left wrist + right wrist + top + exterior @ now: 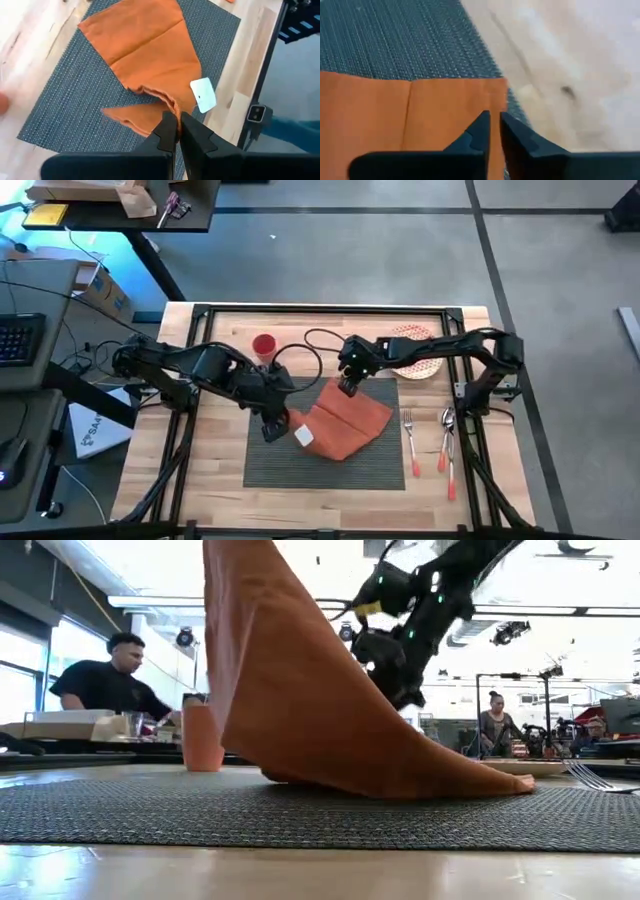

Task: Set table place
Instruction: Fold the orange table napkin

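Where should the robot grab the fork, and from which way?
Probably by the orange handle, coming straight down from above. The fork lies flat on the table right of the placemat, its handle clear on both sides, and the spoon is a gap away.

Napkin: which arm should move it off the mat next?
Left, likely. The left gripper is shut on the napkin, one corner lifted off the placemat. The right gripper only hovers at the far edge.
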You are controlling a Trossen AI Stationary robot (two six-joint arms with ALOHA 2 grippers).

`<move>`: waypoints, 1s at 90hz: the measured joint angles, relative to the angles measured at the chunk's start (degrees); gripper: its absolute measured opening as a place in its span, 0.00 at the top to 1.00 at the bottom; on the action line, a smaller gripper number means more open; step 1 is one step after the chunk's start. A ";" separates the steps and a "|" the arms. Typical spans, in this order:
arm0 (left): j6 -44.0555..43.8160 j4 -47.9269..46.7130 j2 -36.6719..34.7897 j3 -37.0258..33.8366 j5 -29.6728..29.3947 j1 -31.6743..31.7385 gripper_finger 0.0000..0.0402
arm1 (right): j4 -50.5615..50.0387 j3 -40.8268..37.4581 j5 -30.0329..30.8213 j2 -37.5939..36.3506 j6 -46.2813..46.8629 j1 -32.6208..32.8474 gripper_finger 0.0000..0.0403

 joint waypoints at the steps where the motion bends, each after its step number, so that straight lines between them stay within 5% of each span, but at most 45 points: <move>1: 0.01 0.02 0.03 0.00 0.07 -0.03 1.00 | 0.32 -0.02 0.05 0.43 -0.01 0.02 0.83; 22: -1.05 0.08 0.10 0.00 1.31 -0.09 1.00 | 7.34 -0.02 2.59 8.63 -0.18 0.75 0.64; 41: -1.01 0.06 0.10 0.00 0.80 -0.09 1.00 | 6.35 0.09 4.93 8.20 -1.91 3.07 0.96; 63: -1.51 -1.71 -0.60 0.00 -4.02 -0.09 1.00 | -6.93 -0.03 12.92 -6.03 1.49 3.59 1.00; 71: -1.43 -4.26 -1.34 0.00 -9.55 -0.08 1.00 | -14.34 -0.07 21.16 -13.86 1.72 4.92 1.00; 81: -1.01 -11.79 -1.86 0.00 -25.06 -0.07 1.00 | -20.79 -0.03 32.42 -23.92 1.14 7.70 1.00; 90: 0.39 -16.29 -1.62 -2.30 -35.27 -1.17 1.00 | -20.53 -2.71 35.87 -30.35 -2.97 12.55 1.00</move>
